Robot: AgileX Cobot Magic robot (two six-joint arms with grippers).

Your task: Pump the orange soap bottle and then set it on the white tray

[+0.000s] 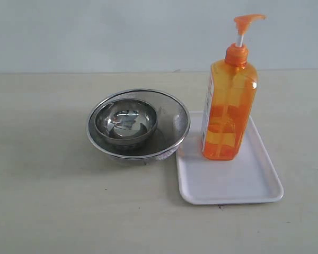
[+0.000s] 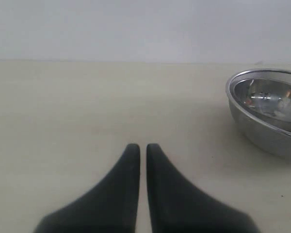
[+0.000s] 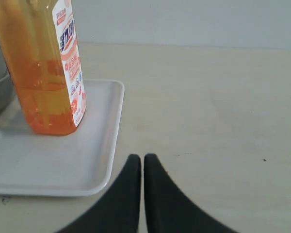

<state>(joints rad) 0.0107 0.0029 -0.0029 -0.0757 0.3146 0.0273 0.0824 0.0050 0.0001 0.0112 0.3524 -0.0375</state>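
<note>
The orange soap bottle stands upright on the far part of the white tray, its pump head raised on the white stem. In the right wrist view the orange soap bottle rests on the white tray, label facing the camera. My right gripper is shut with nothing between its fingers, over bare table just beside the tray's near corner, apart from the bottle. My left gripper is also shut and holds nothing, over bare table well away from the bowls. Neither gripper shows in the exterior view.
Two nested round steel bowls sit just left of the tray, almost touching its rim. The steel bowls appear at the edge of the left wrist view. A pale wall runs behind the beige table.
</note>
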